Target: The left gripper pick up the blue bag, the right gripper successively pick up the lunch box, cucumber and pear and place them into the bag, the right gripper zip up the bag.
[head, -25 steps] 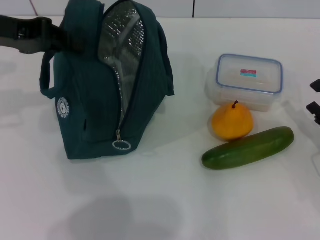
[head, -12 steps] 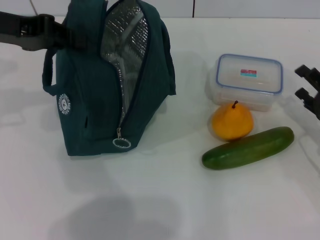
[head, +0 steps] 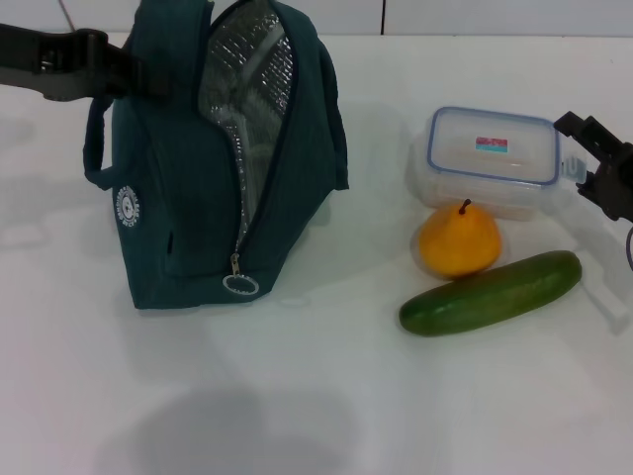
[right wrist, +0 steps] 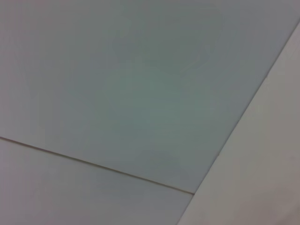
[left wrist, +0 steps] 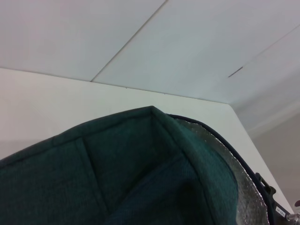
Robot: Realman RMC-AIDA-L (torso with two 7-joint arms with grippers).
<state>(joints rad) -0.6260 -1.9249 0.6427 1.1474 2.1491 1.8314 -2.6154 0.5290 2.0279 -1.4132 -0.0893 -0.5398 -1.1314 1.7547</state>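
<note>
Blue bag (head: 198, 168) upright (zipper open)

The bag (head: 188, 198) on the left is dark teal-blue, with a silver quilted lining (head: 247, 89), a small white round logo (head: 126, 210) and a silvery ring pull (head: 240, 286). On the right, the box (head: 492, 161) is clear with a blue-rimmed lid and a red-and-teal label (head: 492, 144). The pear (head: 459, 242) is yellow-orange with a dark stem, the cucumber (head: 492, 293) dark green, the table (head: 316, 396) white.

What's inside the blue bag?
Through the open zipper of the blue bag only shiny silver lining shows. The bottom is hidden by the fabric, so anything down there cannot be seen.
</note>
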